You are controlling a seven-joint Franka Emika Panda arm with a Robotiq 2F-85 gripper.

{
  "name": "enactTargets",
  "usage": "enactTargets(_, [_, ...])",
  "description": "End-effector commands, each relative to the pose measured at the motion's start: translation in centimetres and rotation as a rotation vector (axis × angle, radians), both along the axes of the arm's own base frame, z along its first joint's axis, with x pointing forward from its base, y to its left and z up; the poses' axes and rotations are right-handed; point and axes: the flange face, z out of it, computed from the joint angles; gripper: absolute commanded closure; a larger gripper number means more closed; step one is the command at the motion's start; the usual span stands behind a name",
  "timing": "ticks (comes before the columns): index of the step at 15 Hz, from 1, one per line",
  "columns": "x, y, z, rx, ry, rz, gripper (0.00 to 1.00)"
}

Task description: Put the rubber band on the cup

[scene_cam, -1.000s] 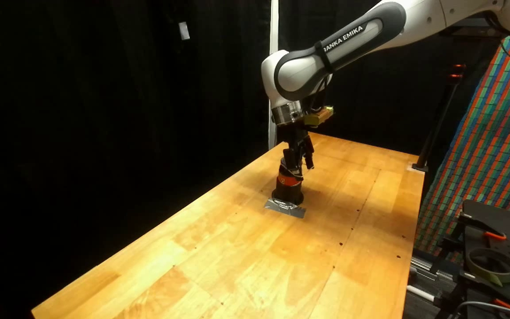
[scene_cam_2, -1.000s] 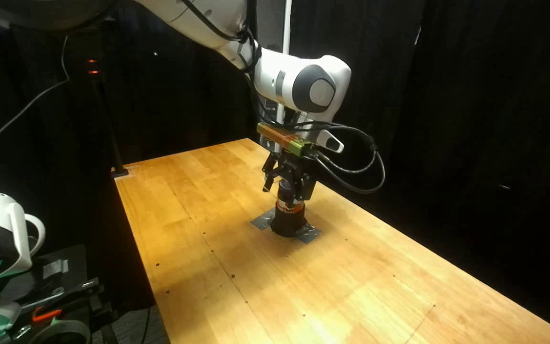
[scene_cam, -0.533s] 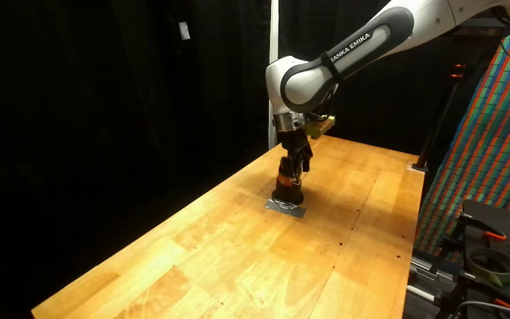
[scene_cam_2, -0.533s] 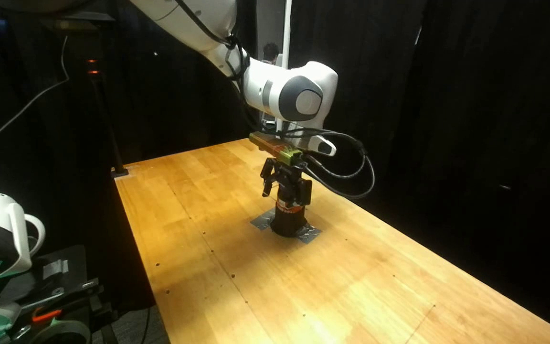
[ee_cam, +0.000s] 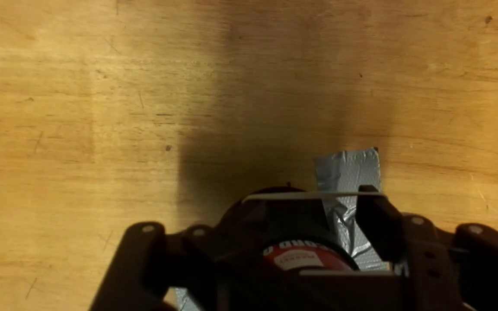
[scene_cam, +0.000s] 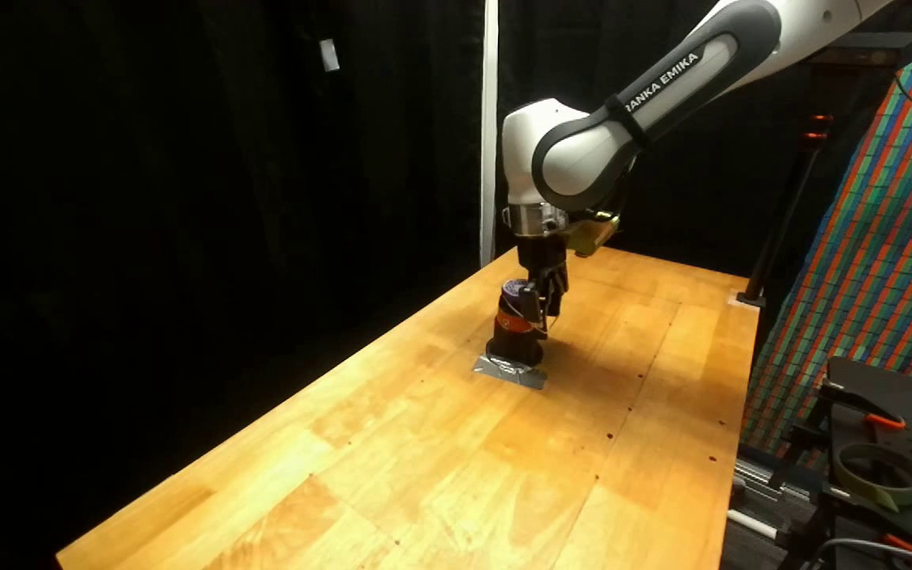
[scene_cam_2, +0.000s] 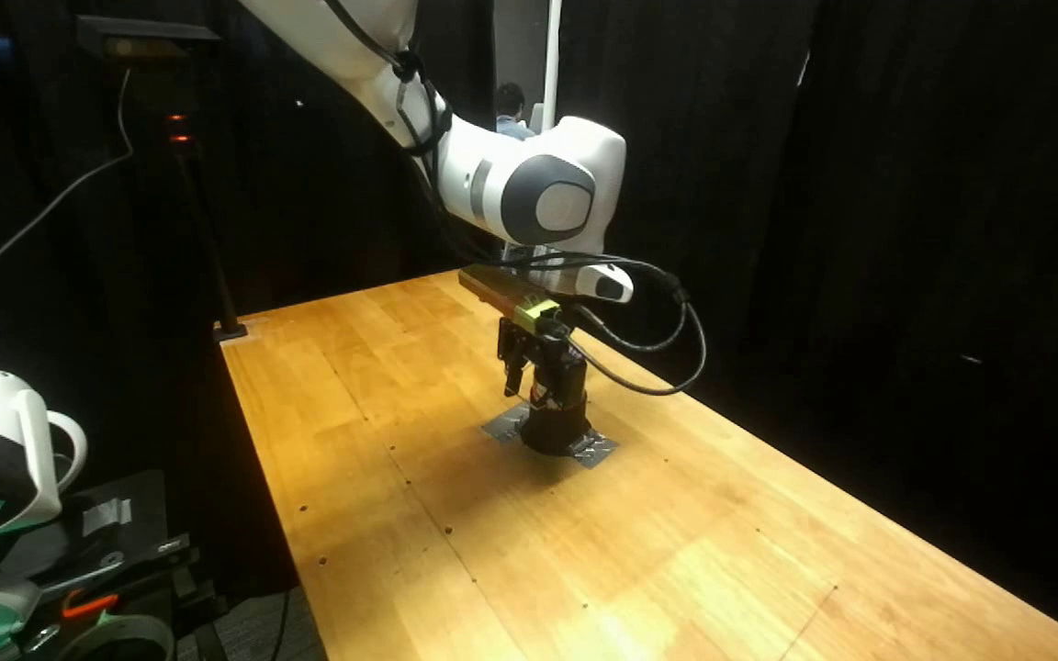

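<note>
In an exterior view, holds jaws spread at the upright dark cup [scene_cam_2: 555, 430], flanked by grey tape [scene_cam_2: 596, 450] on the tabletop [scene_cam_2: 639, 551] — partly hiding its top.

White arm [scene_cam: 531, 150], dark grey trim [scene_cam: 761, 28], "RANKA EMIKA" lettering [scene_cam: 662, 83], black strap [scene_cam: 626, 119], silver collar [scene_cam: 537, 218] and yellow-green box [scene_cam: 590, 236] above the hand [ee_cam: 307, 202], black cables [scene_cam_2: 678, 286] looping beside it, pale round screws [ee_cam: 417, 220] on its dark linkage [ee_cam: 432, 285]

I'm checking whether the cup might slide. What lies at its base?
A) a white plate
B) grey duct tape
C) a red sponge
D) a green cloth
B: grey duct tape shows on both sides of the cup at its base, in an exterior view.
</note>
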Motion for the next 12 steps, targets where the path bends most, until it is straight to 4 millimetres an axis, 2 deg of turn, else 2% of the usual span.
enactTargets(1, [-3.2, -0.6, 0.3, 0.029, -0.076, 0.003, 0.67])
enactTargets(4, [-4.7, -1.1, 0.5, 0.063, -0.177, -0.011, 0.9])
enactTargets(7, [-6.2, -1.9, 0.6, 0.104, -0.296, -0.041, 0.97])
enactTargets(9, [-7.2, -2.5, 0.6, 0.132, -0.37, -0.064, 0.92])
enactTargets(12, [-8.6, -3.2, 0.7, 0.169, -0.469, -0.098, 0.91])
